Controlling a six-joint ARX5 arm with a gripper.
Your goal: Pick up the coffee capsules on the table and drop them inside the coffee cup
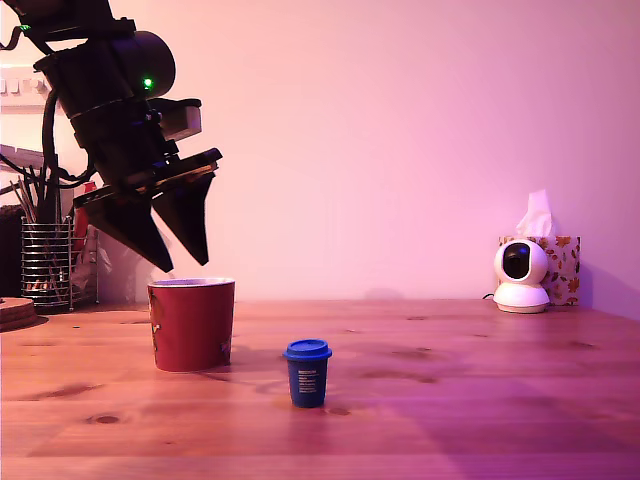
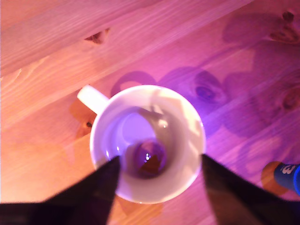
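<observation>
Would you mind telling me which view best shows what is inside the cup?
The wrist view: it looks straight down into the cup, where a brown capsule lies at the bottom between the open gripper fingers. The exterior view shows only the cup's red outside and rim, so its contents are hidden.

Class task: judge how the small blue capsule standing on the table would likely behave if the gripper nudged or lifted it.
The blue capsule looks tiny beside the red cup, so it is probably light. It stands upright on a narrow base under a wider lid, so a side nudge may tip it. Once on its side, its round body would likely roll.
</observation>
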